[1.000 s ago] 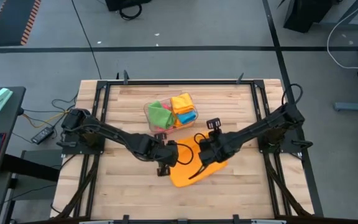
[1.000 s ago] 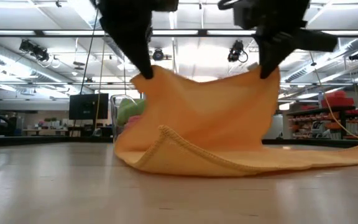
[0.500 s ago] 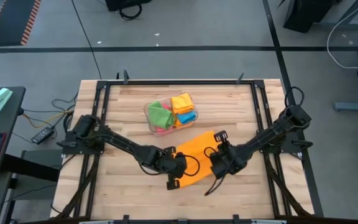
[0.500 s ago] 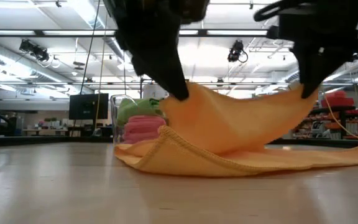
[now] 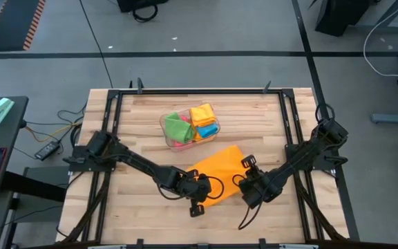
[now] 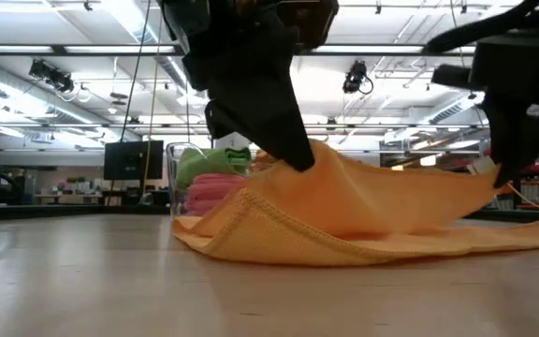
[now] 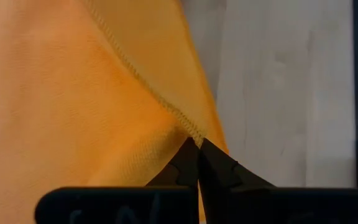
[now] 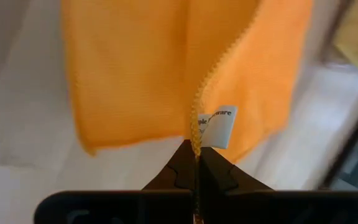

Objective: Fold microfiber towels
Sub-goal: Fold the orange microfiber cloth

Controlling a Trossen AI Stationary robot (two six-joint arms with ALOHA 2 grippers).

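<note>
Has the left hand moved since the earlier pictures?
Yes. In the high view the left hand, shut on the orange towel, has shifted toward the table's near edge, farther from the bin.

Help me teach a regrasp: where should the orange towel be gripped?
Grip the orange towel at the stitched hem of its two near corners, from above. The left gripper and right gripper are shut there, and thin edges pinch flat.

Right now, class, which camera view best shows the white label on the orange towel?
The right wrist view: the white label sits at the orange towel's stitched edge, just above the shut right gripper. The high, low and left wrist views show the towel but no readable label.
</note>
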